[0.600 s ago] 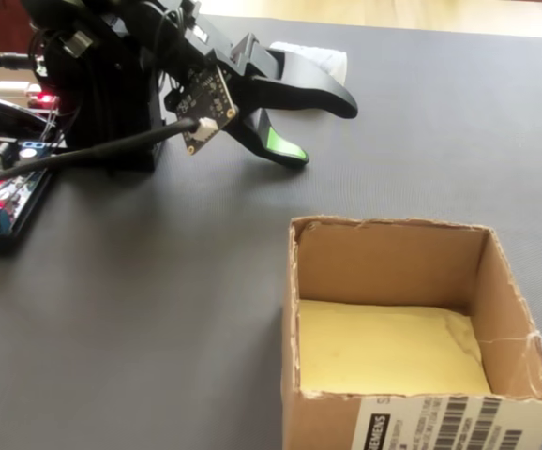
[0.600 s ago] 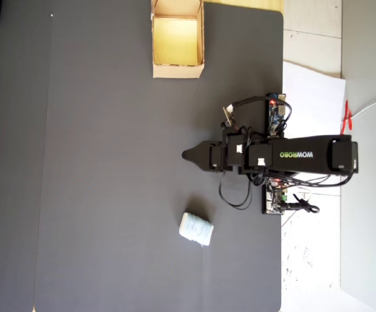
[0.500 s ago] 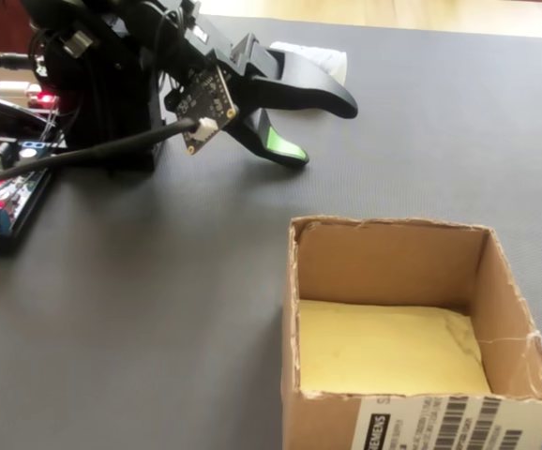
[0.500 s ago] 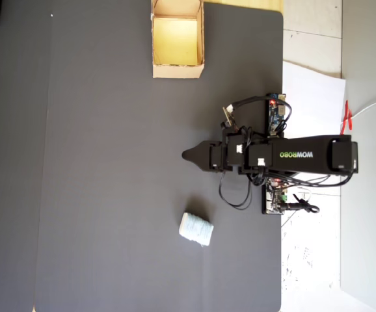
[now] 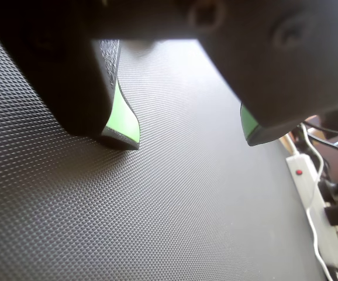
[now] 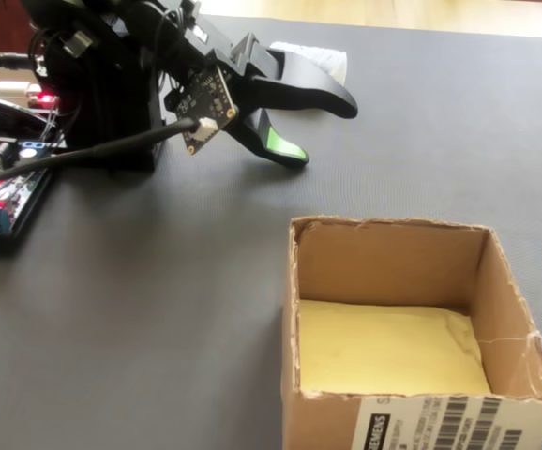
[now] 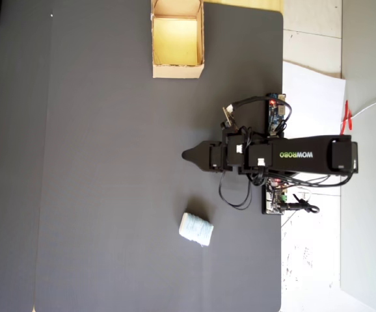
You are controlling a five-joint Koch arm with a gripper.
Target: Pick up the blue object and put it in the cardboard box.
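On dark mat [image 7: 110,195]: one blue object [image 7: 196,229], one cardboard box [image 7: 177,69], one gripper [image 6: 325,129] spread wide, empty.

The tabletop [image 5: 175,211] wears a dark grey mat, matt and finely dimpled like textured rubber. The tool [image 6: 325,127] is matt black plastic with smooth, bright green pads [image 5: 122,120] inside its tips. The cardboard box [image 6: 402,412] is rough tan card with torn edges, a yellowish lining and a white printed paper label [image 6: 449,429]. The blue object [image 7: 196,229] looks soft and faintly ribbed.
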